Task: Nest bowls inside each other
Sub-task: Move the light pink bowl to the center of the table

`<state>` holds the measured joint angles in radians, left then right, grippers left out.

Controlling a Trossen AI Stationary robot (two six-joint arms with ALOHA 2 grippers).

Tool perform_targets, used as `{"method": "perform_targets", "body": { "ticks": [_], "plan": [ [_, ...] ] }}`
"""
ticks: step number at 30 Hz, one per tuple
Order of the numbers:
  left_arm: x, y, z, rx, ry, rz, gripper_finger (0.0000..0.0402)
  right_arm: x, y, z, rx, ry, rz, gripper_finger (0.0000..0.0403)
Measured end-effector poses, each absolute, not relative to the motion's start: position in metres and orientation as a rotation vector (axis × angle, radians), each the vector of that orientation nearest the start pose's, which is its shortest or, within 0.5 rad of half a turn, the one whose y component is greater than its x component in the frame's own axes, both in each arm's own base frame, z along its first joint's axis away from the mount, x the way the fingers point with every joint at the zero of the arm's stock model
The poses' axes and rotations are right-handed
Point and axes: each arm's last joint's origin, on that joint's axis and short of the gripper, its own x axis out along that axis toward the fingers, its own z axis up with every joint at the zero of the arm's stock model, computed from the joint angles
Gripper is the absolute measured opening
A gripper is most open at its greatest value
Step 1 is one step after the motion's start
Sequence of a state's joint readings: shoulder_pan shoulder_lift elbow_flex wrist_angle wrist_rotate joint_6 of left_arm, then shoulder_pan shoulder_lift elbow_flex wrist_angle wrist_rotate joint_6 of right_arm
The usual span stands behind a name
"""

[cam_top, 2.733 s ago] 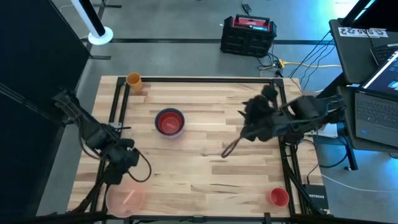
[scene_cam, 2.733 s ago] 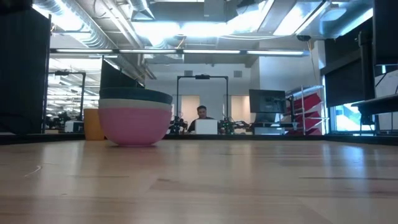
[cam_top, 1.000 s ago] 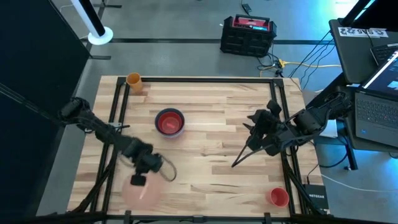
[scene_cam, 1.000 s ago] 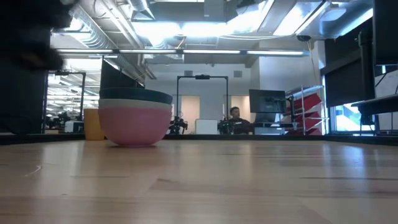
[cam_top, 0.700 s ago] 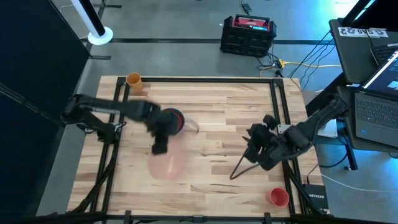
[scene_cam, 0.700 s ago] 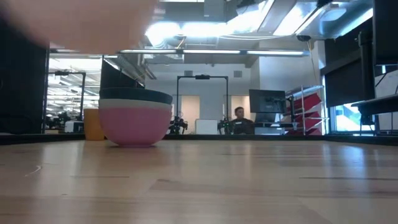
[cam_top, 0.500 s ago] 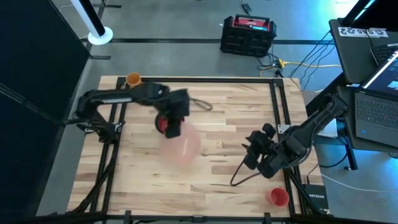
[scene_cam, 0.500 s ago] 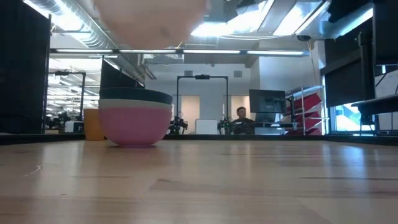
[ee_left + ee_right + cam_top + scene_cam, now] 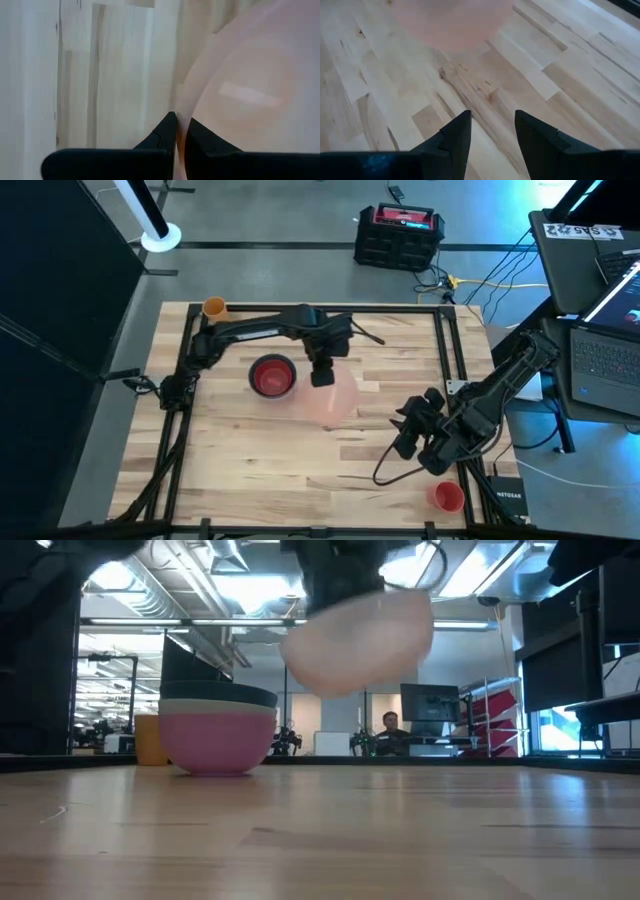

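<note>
My left gripper (image 9: 322, 375) is shut on the translucent pale-pink bowl (image 9: 331, 401), carried in the air just right of the stack of bowls (image 9: 272, 376). From above the stack shows a red bowl inside a dark blue one. The low view shows the stack (image 9: 216, 730) on the table with an opaque pink bowl at the bottom, and the pale-pink bowl (image 9: 362, 640) higher up. My right gripper (image 9: 405, 442) hangs open over the table's near right part, holding nothing. My left gripper pinches the pale-pink bowl's rim (image 9: 178, 107) between its two fingers, one finger (image 9: 200, 135) inside the bowl and one outside. The fingers come from above, pointing steeply down. The bowl hangs below them, tilted and clear of the table.
An orange cup (image 9: 214, 307) stands at the far left corner and a red cup (image 9: 447, 496) at the near right corner. A black frame (image 9: 190, 360) runs along the table's sides. Bare wood (image 9: 485, 90) lies below my right gripper.
My left gripper has carried the pale-pink bowl from the near left corner toward the far edge and the right, past the stack, with the bowl lifted clear of the table. My right gripper has sunk and moved toward the near edge.
</note>
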<state>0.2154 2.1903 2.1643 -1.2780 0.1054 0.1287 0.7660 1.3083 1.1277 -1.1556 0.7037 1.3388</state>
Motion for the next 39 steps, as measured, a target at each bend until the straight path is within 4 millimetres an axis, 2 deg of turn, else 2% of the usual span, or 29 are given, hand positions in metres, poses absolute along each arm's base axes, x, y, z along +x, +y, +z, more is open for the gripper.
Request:
{"method": "perform_targets", "body": {
  "ticks": [2, 8, 15, 31, 34, 37, 39],
  "plan": [
    [0.446, 0.101, 0.266, -0.089, 1.303, 0.006, 0.0000, 0.174, 0.143, 0.285, 0.347, 0.782, -0.556, 0.0140],
    [0.459, 0.114, 0.229, -0.047, 1.357, -0.032, 0.0000, 0.174, 0.143, 0.285, 0.364, 0.777, -0.562, 0.0140],
    [0.467, 0.131, 0.203, -0.009, 1.357, -0.055, 0.0002, 0.174, 0.143, 0.285, 0.395, 0.770, -0.574, 0.0140],
    [0.470, 0.133, 0.196, 0.055, 1.342, -0.122, 0.0060, 0.174, 0.144, 0.284, 0.407, 0.780, -0.572, 0.0140],
    [0.470, 0.132, 0.196, 0.060, 1.345, -0.128, 0.0083, 0.174, 0.144, 0.284, 0.408, 0.780, -0.572, 0.0140],
    [0.467, 0.132, 0.208, 0.074, 1.372, -0.128, 0.0104, 0.174, 0.144, 0.284, 0.407, 0.781, -0.573, 0.0140],
    [0.465, 0.132, 0.222, 0.090, 1.375, -0.122, 0.0112, 0.174, 0.143, 0.284, 0.404, 0.783, -0.574, 0.0140]
  ]
}}
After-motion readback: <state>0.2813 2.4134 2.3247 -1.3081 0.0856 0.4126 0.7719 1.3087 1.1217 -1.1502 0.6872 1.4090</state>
